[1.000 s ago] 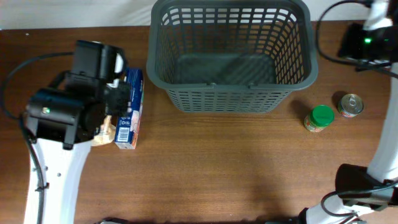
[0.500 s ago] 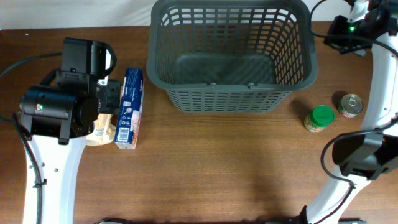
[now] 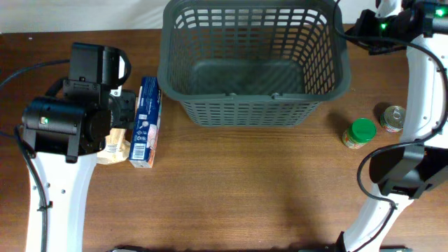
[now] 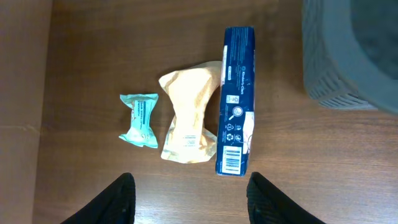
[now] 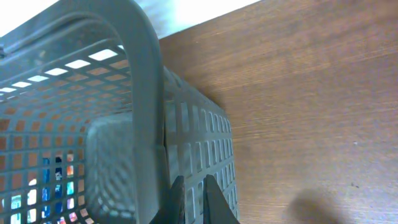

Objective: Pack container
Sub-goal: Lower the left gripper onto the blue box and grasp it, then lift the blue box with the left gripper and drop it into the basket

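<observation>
The container, a large dark grey lattice basket [image 3: 245, 112], stands at the back centre and holds nothing I can see. My right gripper [image 3: 348, 24] is at its far right corner. In the right wrist view its fingers [image 5: 194, 186] are nearly together, against the outer wall of the basket [image 5: 205, 143] just below the rim. My left gripper [image 4: 189, 180] is open and empty, hovering above a blue box [image 4: 236, 99], a tan bag [image 4: 186, 115] and a small teal packet [image 4: 140, 118].
The blue box [image 3: 146, 129] and tan bag [image 3: 115, 148] lie left of the basket, partly under my left arm. A green-lidded jar [image 3: 360, 133] and a tin can [image 3: 394, 117] stand to the basket's right.
The right arm reached in to the basket's far right corner, and the basket slid a little to the left. The left arm moved slightly left above the blue box, then held still.
</observation>
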`<state>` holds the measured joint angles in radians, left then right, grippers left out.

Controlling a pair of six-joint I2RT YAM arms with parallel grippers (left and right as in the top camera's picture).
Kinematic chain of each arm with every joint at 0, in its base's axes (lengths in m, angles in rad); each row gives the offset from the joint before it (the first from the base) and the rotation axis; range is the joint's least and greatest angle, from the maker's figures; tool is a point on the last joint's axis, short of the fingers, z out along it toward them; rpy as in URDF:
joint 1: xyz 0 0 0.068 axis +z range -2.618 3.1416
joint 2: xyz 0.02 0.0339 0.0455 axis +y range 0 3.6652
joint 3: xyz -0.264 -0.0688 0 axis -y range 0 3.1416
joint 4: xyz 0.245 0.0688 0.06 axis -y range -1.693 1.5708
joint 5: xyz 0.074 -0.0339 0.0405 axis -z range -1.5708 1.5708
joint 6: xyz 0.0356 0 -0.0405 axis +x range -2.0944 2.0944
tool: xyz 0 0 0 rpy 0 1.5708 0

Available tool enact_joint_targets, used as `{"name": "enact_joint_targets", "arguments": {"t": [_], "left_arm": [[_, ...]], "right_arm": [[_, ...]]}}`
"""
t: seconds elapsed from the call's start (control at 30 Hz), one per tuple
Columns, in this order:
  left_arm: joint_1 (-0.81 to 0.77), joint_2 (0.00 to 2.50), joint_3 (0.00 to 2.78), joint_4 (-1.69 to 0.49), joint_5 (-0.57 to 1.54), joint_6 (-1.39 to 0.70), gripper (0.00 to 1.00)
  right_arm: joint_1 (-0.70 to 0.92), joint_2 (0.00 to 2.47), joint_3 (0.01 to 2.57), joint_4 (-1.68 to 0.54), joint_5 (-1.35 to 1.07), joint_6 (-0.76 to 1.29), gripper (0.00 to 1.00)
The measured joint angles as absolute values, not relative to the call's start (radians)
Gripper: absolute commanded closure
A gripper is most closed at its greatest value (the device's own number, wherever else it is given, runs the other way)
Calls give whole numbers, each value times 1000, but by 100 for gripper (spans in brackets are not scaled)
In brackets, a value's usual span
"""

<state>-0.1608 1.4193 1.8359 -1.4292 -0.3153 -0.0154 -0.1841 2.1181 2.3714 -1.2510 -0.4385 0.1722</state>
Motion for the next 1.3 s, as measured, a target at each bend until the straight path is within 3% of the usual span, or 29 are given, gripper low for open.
{"name": "enact_joint_targets", "arguments": {"t": [0.13,0.4,0.63,0.67,0.7,0.77,0.97,1.3], "left_arm": [[-161,1420,1836,-1433,-315,-15,51],[-161,1419,1836,-1433,-315,-16,33],[-136,1423,1836,-1409,-315,-15,18],[-120,1428,1836,-1404,-311,-15,17],[-99,1439,1836,-1398,-303,-15,17],[-46,1477,1836,-1394,-257,2,16],[86,1790,1838,-1417,4,146,16],[90,2111,1832,-1390,110,284,17]], "right_arm": [[-175,2118,2371,-1243,-447,170,96],[-196,2118,2371,-1293,-447,155,96],[-336,2029,2371,-1442,-354,149,96],[-349,1990,2371,-1457,-321,145,91],[-358,1937,2371,-1468,-290,139,78],[-359,1783,2372,-1502,-220,132,1],[-358,1547,2379,-1541,-139,116,1],[-358,1574,2379,-1542,-120,116,1]]}}
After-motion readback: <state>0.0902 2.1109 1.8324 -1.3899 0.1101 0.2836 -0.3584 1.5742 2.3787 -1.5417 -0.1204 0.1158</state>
